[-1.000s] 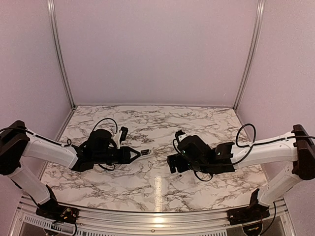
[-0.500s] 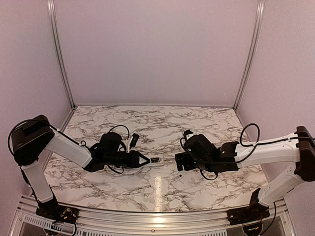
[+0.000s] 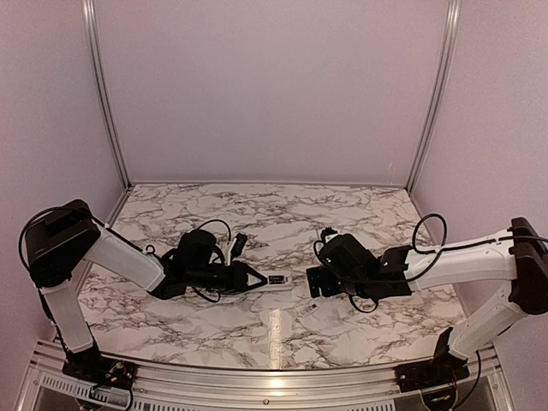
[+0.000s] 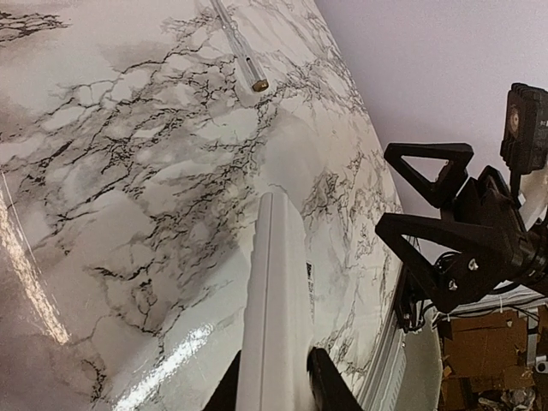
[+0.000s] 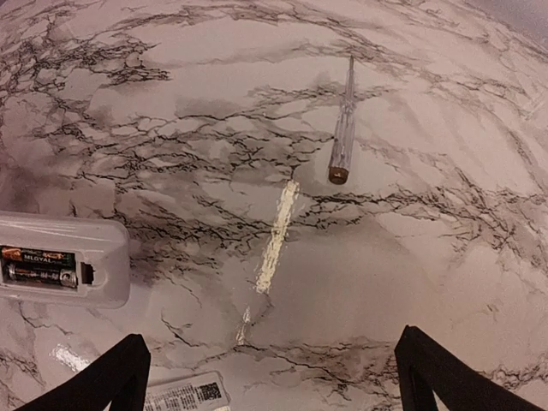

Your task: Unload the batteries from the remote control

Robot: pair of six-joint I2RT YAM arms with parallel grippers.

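Observation:
The white remote control [image 3: 279,279] is held at its near end by my left gripper [image 3: 257,280], shut on it, out over the marble table [image 3: 257,214]. In the left wrist view the remote [image 4: 274,300] runs up from between the fingers [image 4: 330,390]. In the right wrist view its end [image 5: 64,257] shows at the left, with the compartment open and dark batteries [image 5: 38,265] inside. My right gripper [image 3: 313,283] is open and empty, just right of the remote's tip; its fingers [image 5: 111,377] stand wide apart. It also shows in the left wrist view [image 4: 432,227].
A thin grey rod [image 5: 342,128] lies on the table beyond the right gripper, also in the left wrist view [image 4: 240,53]. A small white labelled cover [image 5: 184,396] lies flat below the right gripper, seen in the top view [image 3: 312,308].
My left arm has moved right with the remote, bringing its tip close to the right gripper. The right gripper has shifted slightly right and back.

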